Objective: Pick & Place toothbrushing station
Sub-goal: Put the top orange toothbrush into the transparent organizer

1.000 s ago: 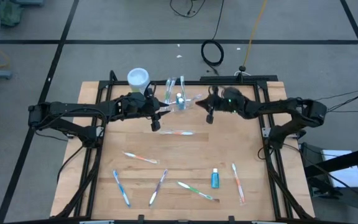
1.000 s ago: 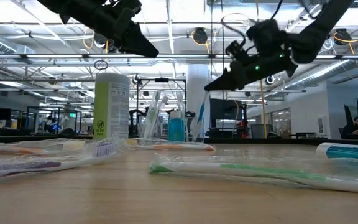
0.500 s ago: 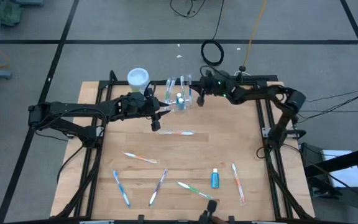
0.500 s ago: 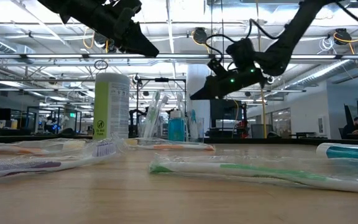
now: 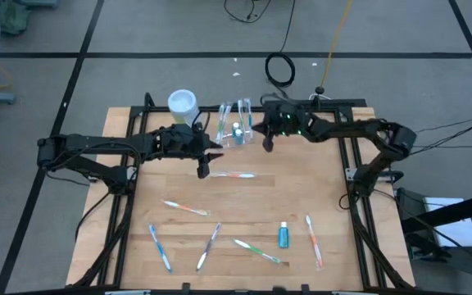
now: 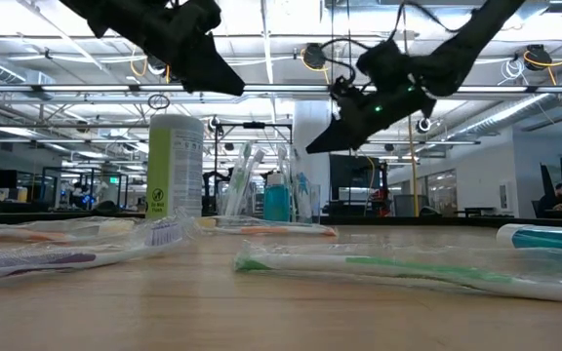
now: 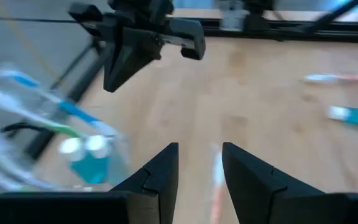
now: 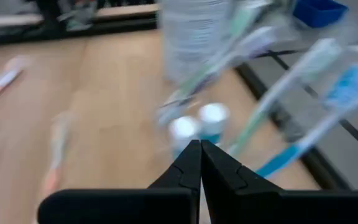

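High view: right gripper (image 5: 267, 147) closed, empty, beside toothbrushing station (image 5: 236, 131); left gripper (image 5: 204, 170) part-open, empty.

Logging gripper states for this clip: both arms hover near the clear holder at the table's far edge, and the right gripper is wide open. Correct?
Not quite. The right gripper is shut, fingertips pressed together, as the right wrist view shows. Both arms do hover by the clear holder at the far edge.

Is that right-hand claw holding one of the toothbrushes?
No. In its own wrist view the right gripper has its fingers pressed together with nothing between them.
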